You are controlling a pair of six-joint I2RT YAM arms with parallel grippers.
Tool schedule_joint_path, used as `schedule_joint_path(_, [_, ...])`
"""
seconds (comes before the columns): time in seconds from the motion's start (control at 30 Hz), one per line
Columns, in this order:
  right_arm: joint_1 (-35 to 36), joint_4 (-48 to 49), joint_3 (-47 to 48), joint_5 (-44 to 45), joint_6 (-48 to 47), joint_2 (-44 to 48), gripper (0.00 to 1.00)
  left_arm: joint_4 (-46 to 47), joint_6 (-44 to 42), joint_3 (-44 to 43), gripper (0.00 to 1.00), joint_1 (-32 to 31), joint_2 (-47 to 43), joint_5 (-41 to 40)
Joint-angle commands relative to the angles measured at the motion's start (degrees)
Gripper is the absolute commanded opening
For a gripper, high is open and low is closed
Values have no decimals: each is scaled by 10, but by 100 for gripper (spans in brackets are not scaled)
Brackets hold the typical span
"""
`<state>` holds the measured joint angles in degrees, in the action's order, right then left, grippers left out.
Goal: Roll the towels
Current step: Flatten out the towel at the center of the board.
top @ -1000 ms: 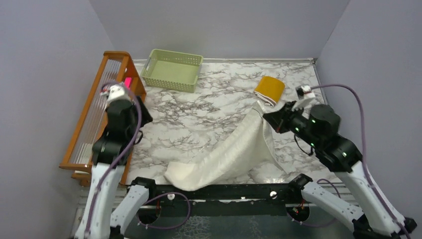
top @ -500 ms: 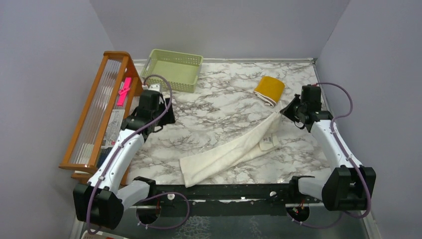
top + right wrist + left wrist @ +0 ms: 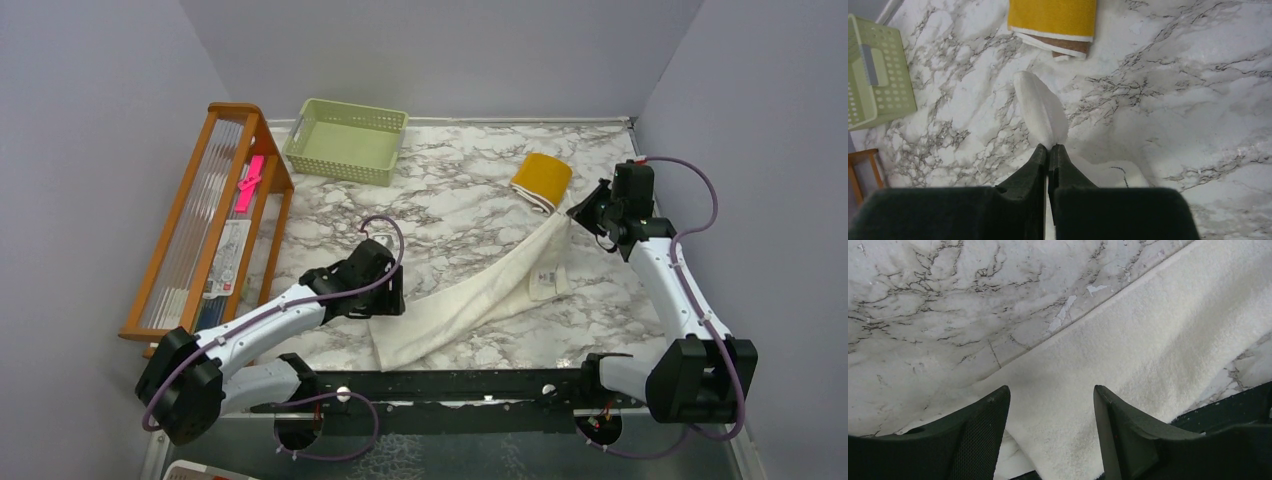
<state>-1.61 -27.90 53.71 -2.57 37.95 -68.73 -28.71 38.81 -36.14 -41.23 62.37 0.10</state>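
The right pincer (image 3: 1049, 147) is pressed tight on a pinch of the cream towel (image 3: 1040, 107), whose far corner stands up in a rounded tongue just past the fingertips. The left pincer (image 3: 1050, 390) stands fairly wide with nothing between its fingers, poised over the same towel's near end, beside the front edge of the counter (image 3: 430, 215). Between the two, the towel lies as a narrow, bunched diagonal band from near-left to far-right. The yellow towel (image 3: 541, 180) sits close beyond the held corner, apparently rolled already, while the green basket (image 3: 345, 140) and the wooden rack (image 3: 200, 220) are well apart on the far left. The step in hand looks like spreading the cream towel flat before rolling. To do that well, the left pincer should drop onto the near edge, take a single layer at the corner and draw it away from the right one, so that the band opens without dragging onto the yellow towel. The near corner itself is cut off at the bottom of the left wrist view, and whether those fingers touch the cloth cannot be told. The folds inside the band cannot be counted, and the small flap beside it is too small to make out
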Motion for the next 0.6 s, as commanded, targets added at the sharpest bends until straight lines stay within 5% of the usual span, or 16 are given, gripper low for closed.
schedule_joint_path(0.0, [-4,5,25,-16,-4,21,1,7,71,-1,63,-36,29,-103])
schedule_joint_path(0.23, [-4,-3,28,-24,-25,33,1,-80,105,-25,60,-45,30,-226])
schedule_joint_path(0.57, [-3,1,21,-42,-30,39,1,-85,157,19,46,-46,50,-187])
